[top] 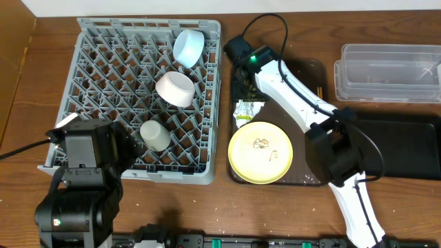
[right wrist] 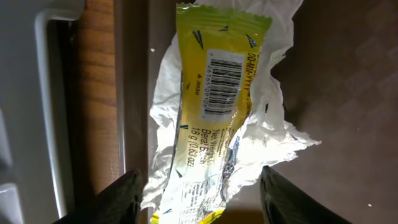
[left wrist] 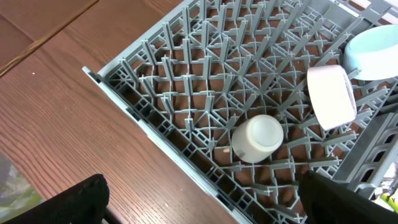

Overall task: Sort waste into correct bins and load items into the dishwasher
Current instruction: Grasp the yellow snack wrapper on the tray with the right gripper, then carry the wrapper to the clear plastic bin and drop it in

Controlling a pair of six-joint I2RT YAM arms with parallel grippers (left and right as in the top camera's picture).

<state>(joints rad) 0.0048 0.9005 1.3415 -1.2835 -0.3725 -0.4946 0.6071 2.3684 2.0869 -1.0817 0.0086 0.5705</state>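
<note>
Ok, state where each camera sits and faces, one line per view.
Overhead: fixed above the table, facing down on dish rack and tray; left arm and right arm show.
Left wrist: on the left arm, angled down into the rack at the cream cup; left gripper fingers at the bottom edge.
Right wrist: on the right arm, close above the wrapper; right gripper fingers flank it.
Shared: the cup, overhead and left wrist; the wrapper, overhead and right wrist.

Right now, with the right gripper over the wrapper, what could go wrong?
The wrapper lies flat and crumpled on the tray, so the right gripper may pinch only a loose white edge and lose it. The wrapper's end sits close to the plate with scraps on it; a dragging lift could nudge the plate and spill them.
</note>
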